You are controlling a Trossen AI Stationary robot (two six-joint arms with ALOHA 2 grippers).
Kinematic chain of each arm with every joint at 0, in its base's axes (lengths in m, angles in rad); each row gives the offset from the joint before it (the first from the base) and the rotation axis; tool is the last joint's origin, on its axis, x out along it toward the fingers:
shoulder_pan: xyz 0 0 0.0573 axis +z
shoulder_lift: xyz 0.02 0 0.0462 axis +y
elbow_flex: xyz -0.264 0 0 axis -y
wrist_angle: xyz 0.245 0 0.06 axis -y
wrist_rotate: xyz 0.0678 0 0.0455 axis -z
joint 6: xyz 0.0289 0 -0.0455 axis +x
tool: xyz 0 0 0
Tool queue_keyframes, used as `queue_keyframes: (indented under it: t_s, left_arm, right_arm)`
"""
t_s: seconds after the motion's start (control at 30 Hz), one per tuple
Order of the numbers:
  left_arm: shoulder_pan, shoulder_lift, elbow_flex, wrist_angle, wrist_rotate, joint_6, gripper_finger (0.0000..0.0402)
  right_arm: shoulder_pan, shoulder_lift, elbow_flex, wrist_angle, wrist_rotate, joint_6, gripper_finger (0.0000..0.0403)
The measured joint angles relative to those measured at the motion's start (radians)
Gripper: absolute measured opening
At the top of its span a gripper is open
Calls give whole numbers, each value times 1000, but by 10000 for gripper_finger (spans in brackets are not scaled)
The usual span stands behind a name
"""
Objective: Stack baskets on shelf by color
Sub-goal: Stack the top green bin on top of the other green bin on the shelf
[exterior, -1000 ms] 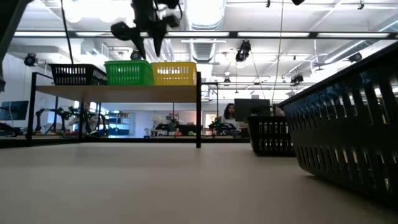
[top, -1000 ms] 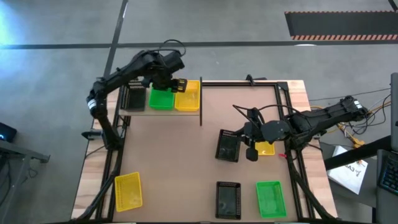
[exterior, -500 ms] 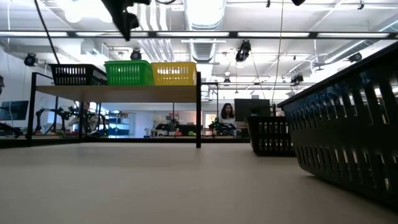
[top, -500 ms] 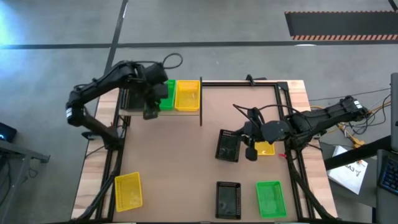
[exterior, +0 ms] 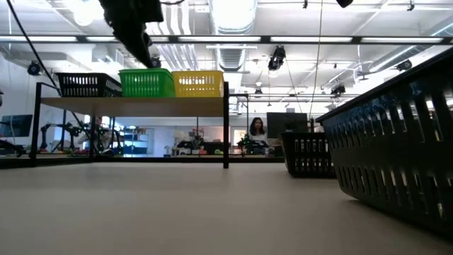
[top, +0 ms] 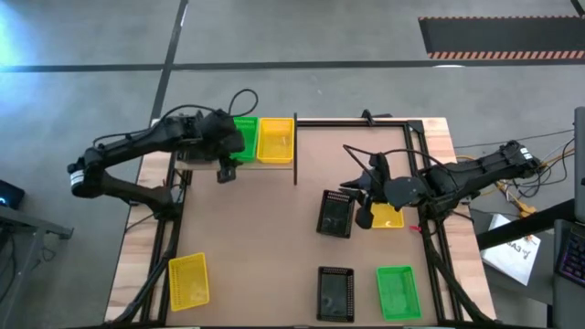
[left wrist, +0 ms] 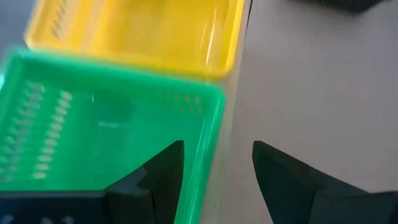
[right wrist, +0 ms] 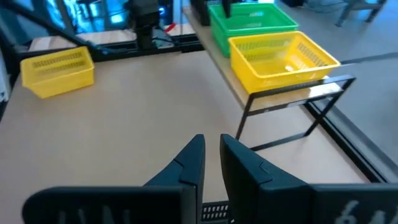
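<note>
The shelf (top: 271,164) stands at the table's far left. On it sit a black basket (exterior: 88,85), a green basket (top: 245,135) and a yellow basket (top: 276,139), side by side on their bases. My left gripper (top: 224,170) hovers open over the shelf's near edge; in its wrist view the left gripper (left wrist: 217,163) is above the green basket's (left wrist: 106,130) corner. My right gripper (top: 359,194) is shut and hangs in the air between a black basket (top: 335,214) and a yellow basket (top: 391,219) on the table. The right gripper (right wrist: 211,155) faces the shelf.
Near the table's front lie a yellow basket (top: 189,279), a black basket (top: 335,292) and a green basket (top: 398,291). The low view is filled on its right by a close black basket (exterior: 396,142). Open tabletop lies in the middle. A person sits far off in the room (exterior: 258,129).
My left gripper has drawn back from above the green and yellow baskets on the shelf toward the table's left and near side, ending at the shelf's near edge; the baskets stayed put. My right gripper has barely moved, still tilted toward the table's left.
</note>
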Motion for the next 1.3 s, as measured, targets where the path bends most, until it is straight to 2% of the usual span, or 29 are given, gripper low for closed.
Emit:
queue_keyframes:
  t_s: [0.23,0.57,0.77,1.0,1.3]
  left_arm:
    - [10,4,-74,-7,-6,5,165]
    - [11,5,-69,-12,-13,-3,68]
    - [11,2,-73,-18,-29,0,30]
    - [27,2,-73,-18,-54,1,22]
    - [43,1,-70,-11,-49,32,22]
  right_arm:
    - [0,0,0,36,62,40,43]
    - [0,37,2,137,82,57,43]
    - [0,111,2,178,77,66,43]
    - [0,178,56,170,71,67,43]
    - [1,187,126,84,69,58,43]
